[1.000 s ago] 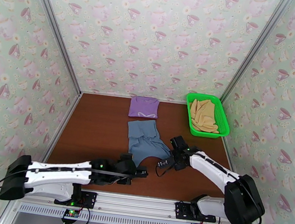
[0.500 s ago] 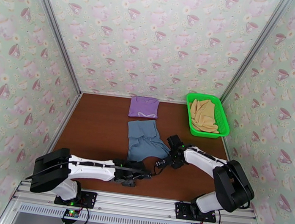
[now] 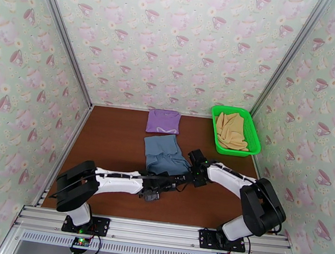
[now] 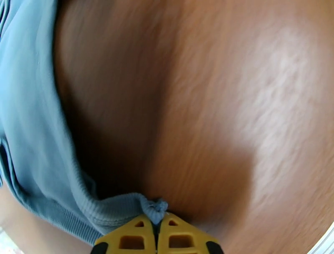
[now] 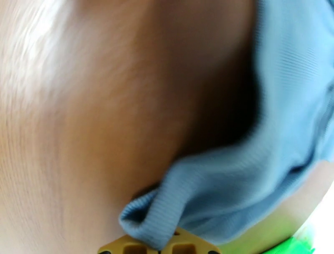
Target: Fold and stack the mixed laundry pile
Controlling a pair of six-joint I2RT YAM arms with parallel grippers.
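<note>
Where the yellow tips of the left gripper (image 4: 158, 220) meet, a small bunch of ribbed hem is seen pinched between closed jaws. The right gripper (image 5: 167, 244) is likewise closed on a folded lip of the same hem. The cloth held is the slate blue-grey garment (image 3: 163, 153), which lies near the middle of the brown table (image 3: 113, 138). Its near edge is gathered toward the two grippers and its body is rumpled, with a rib-knit band along the border. It is judged to be light, limp and not slippery, so sagging between the two holds is to be expected. The hem corners are therefore taken as the sensible places to grip, with the cloth drawn taut between them for a clean fold. Just beside its far edge, whether touching cannot be told, the lilac purple garment (image 3: 163, 121) is laid flat as a neat rectangle. The tan-yellow garment (image 3: 231, 130) is heaped, unfolded, in the green mesh basket (image 3: 255, 138) at the far right corner, well apart from the grippers.
</note>
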